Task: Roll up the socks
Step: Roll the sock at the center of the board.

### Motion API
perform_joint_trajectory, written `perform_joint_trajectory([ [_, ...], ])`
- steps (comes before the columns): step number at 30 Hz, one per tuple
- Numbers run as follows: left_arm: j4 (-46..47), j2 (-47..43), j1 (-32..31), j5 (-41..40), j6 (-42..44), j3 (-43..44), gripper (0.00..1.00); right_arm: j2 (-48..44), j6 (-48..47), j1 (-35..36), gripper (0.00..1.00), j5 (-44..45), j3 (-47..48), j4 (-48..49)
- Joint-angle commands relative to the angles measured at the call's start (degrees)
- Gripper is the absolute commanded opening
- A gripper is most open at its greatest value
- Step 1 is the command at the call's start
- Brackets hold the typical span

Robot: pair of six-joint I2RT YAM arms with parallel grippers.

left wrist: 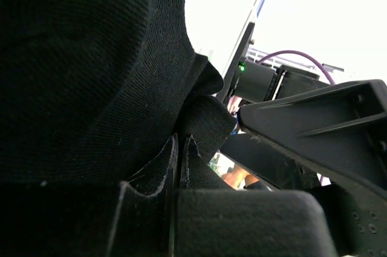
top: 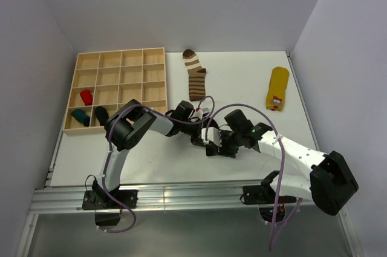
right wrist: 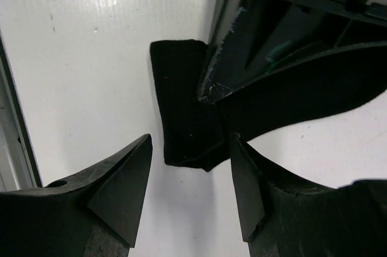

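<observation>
The left claw [right wrist: 213,95] pinches the black sock [right wrist: 181,106] on the worktop [right wrist: 84,57]; the right claw [right wrist: 190,142] hangs open over its free end. It should grip that end squarely, then roll tightly.

No text, label, brand or number can be read in any of the views. The yellow sock [top: 277,88] bears small red and dark marks near its lower end, too small to make out as letters or a sign.
</observation>
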Motion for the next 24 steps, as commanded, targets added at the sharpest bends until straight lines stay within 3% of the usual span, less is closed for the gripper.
perform_joint_trajectory([
  [1,-4.3,2.4,0.0,-1.2,3.6,0.1,0.0,-0.7,0.9,2.3,0.62,1.5,-0.8,2.2],
  [5,-4.4,2.5,0.1,-0.8,4.0,0.2,0.0,2.9,1.3,3.3,0.59,2.4,-0.2,2.0],
  [9,-5.3,2.4,0.1,-0.4,4.8,0.4,0.0,6.3,2.5,3.3,0.5,2.4,0.9,2.4],
  [14,-6.9,1.6,0.2,0.0,7.5,1.6,0.0,10.6,4.6,2.9,0.28,2.5,2.7,1.3],
  [18,-9.0,-0.4,0.7,-2.1,10.3,2.5,0.08,13.7,3.9,1.1,0.2,-0.7,5.3,-3.3],
  [24,-8.9,-6.6,2.2,-8.6,13.9,2.0,0.16,17.9,3.4,-1.3,0.19,-3.4,7.4,-7.6],
])
